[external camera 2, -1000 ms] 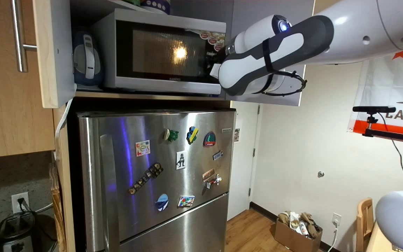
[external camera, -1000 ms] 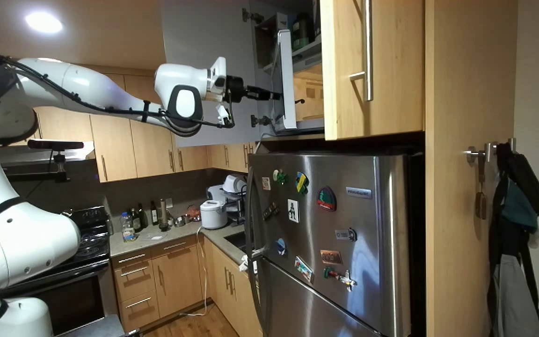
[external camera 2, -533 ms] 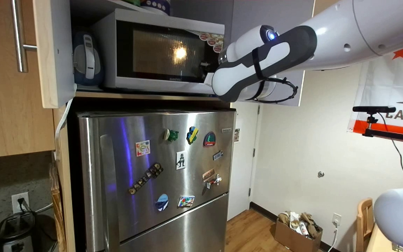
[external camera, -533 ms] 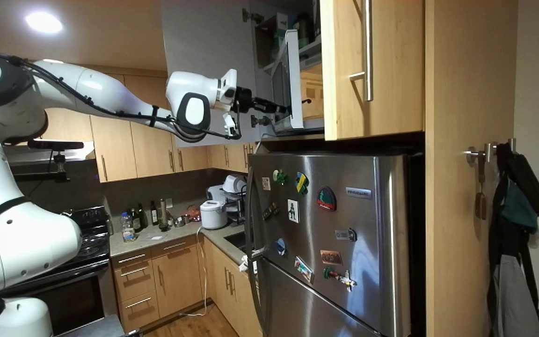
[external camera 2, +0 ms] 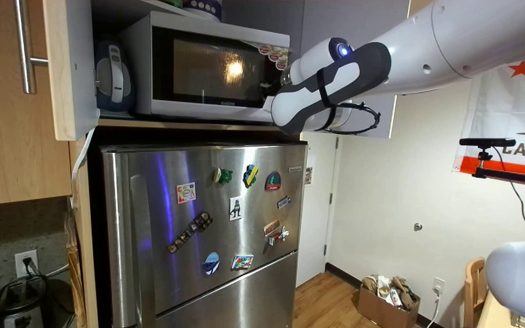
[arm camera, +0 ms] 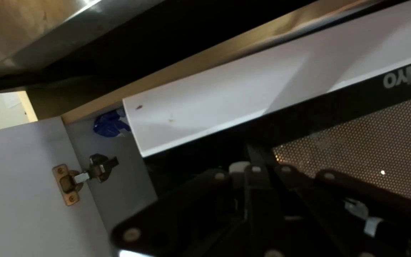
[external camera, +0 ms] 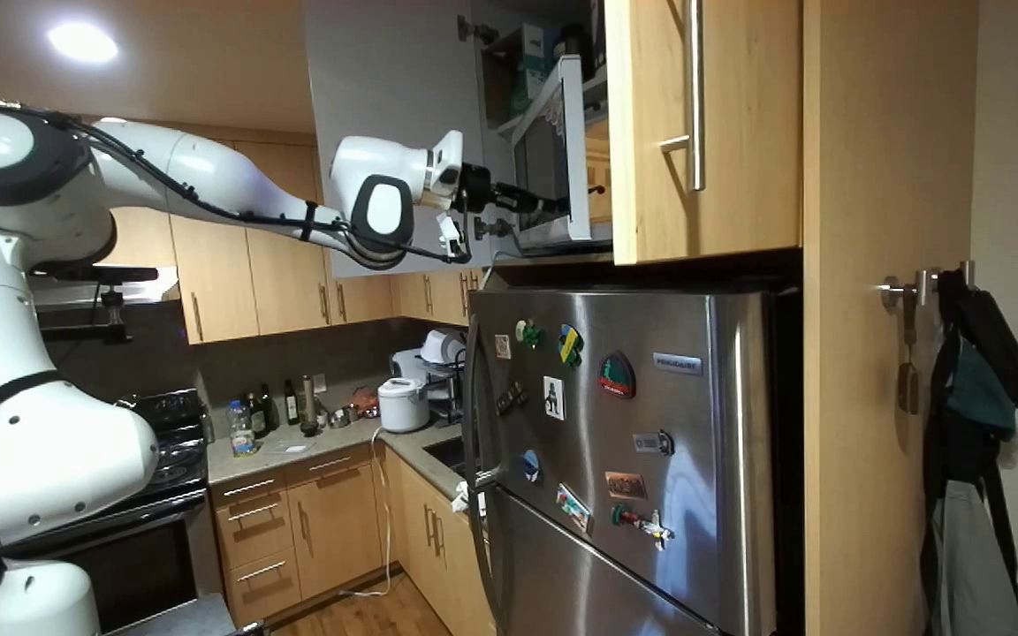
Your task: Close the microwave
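Observation:
The microwave has a silver-white door frame and a dark window. Its door [external camera: 576, 159] stands ajar in an exterior view, with the lit interior showing behind it. The door front also shows in an exterior view [external camera 2: 217, 68]. In the wrist view, the pale lower door strip [arm camera: 219, 96] runs diagonally above the fingers. My gripper [external camera: 560, 205] is at the door's front face, near its free edge and low down, and appears to touch it. In the wrist view my gripper [arm camera: 260, 153] has its dark fingers together, with nothing between them. The exact contact is hard to see against the black glass.
The open cabinet door [external camera: 394, 132] stands beside the arm; another open cabinet door [external camera: 703, 132] is on the microwave's other side. The stainless refrigerator [external camera: 597, 424] stands below. A blue-grey appliance [external camera 2: 115, 77] sits beside the microwave. A cabinet hinge [arm camera: 84, 176] shows in the wrist view.
The gripper has moved forward and slightly down against the microwave door. The door has swung toward the microwave body, and its gap has narrowed.

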